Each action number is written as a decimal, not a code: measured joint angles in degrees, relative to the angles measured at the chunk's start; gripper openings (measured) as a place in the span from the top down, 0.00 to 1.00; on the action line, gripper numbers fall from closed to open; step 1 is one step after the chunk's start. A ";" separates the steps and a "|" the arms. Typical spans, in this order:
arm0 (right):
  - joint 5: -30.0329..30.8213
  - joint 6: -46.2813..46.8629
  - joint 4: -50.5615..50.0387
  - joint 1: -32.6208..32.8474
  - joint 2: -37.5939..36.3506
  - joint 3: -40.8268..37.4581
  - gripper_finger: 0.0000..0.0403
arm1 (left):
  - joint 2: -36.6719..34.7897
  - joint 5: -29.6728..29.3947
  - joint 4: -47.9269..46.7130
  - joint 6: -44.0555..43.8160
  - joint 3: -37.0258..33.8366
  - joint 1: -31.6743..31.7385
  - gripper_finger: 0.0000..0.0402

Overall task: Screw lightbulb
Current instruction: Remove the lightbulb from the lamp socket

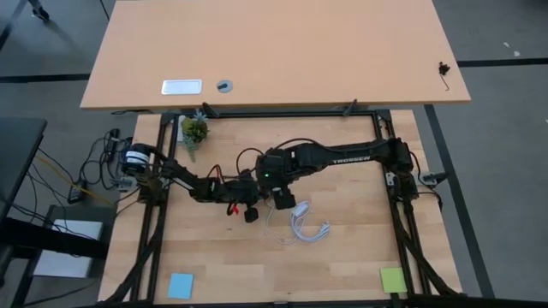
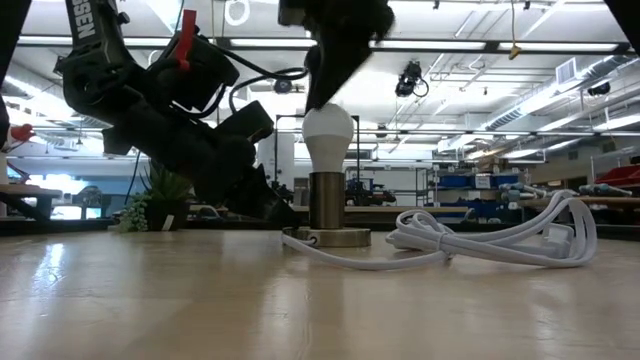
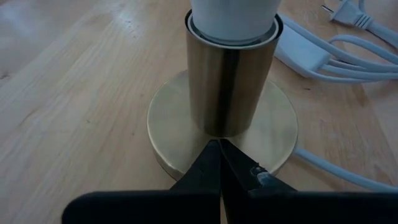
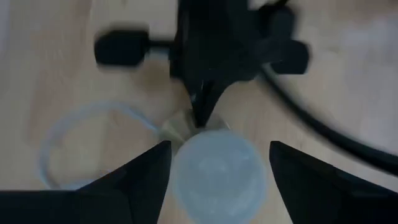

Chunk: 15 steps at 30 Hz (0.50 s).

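R gripper [image 4: 217,165] open just above lightbulb [image 4: 216,167] | L gripper [image 3: 220,155] closed, tips on socket base [image 3: 174,115]

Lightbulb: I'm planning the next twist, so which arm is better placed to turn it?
Right, probably: its gripper hangs open just above the lightbulb; the left gripper is shut, pressing the socket base.

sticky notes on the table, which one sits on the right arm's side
The green sticky note, at the near right corner. The blue sticky note lies toward the left arm's side.

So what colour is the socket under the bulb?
Brassy gold socket, bulb white; clearest in the left wrist view.
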 joint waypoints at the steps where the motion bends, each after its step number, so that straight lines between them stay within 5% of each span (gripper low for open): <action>1: 0.01 3.62 -0.55 0.08 -0.03 1.13 0.30 | 0.00 0.00 -0.03 0.00 0.00 0.00 1.00; 7: -0.35 32.22 -5.71 -0.73 -0.15 3.19 0.24 | 0.00 -0.02 -0.07 -0.11 0.00 0.00 1.00; 15: -0.72 36.47 -4.34 -2.25 2.60 1.10 0.21 | 0.02 -0.02 -0.14 -0.12 -0.01 0.00 1.00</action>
